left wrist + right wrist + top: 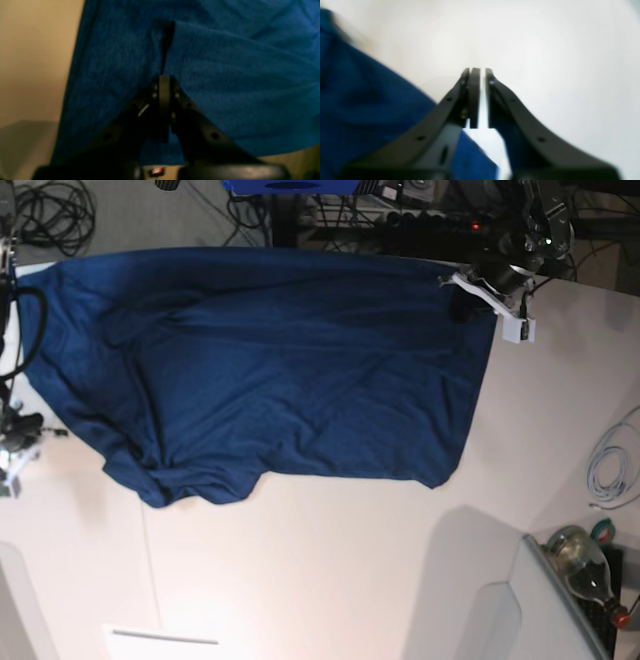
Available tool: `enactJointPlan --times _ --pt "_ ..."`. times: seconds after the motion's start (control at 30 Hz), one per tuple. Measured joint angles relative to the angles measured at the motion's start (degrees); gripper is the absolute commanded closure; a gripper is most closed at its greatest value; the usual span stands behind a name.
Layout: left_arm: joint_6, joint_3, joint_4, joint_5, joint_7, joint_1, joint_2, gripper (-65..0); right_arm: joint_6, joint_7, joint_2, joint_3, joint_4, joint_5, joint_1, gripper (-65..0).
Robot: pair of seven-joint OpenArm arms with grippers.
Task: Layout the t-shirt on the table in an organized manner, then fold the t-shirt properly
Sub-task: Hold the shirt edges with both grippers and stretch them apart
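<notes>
The t-shirt (270, 370) lies spread across the far half of the white bench (350, 570), mostly flat but not tidy; its near-left corner is bunched into rumpled folds, and shallow creases run across the body. The left claw (163, 82) is clenched on a pinch of the blue cloth at the shirt's far corner, on the base view's right; the fabric rises in a ridge just above its tips. The right claw (478, 75) is nearly closed with only a thin slit between its tips and grasps nothing; bare bench shows through the slit, with the shirt just beside it. By my judgement the layout stage is only partly done; the bunched corner needs smoothing, and no fold has yet been made.
</notes>
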Motion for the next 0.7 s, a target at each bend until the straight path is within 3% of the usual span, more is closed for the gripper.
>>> enactJointPlan --times 0.1,0.17,0.43,0.53,0.7 --pt "0.59 -0.09 2.95 0.33 0.33 0.02 -0.13 0.0 2.14 -3.91 -1.44 -0.37 2.05 0.09 0.31 -30.3" --pt "0.55 -0.07 4.22 -0.04 -0.07 -0.09 -0.22 0.0 4.24 -5.03 -2.01 -0.39 1.66 -0.28 1.03 -38.1" --pt "0.55 0.00 3.65 0.42 0.15 -0.04 -0.20 0.0 6.23 -4.72 -3.63 -0.42 -6.47 -0.55 3.61 -38.9" --pt "0.55 -0.02 3.34 0.39 0.04 -0.13 -0.31 0.0 6.25 -4.28 -3.50 -0.39 -8.09 -0.07 3.56 -32.3" --pt "0.55 -0.02 -0.09 0.59 -0.04 -0.37 -0.39 0.0 6.23 -4.44 -3.50 -0.42 -8.17 -0.48 3.85 0.0"
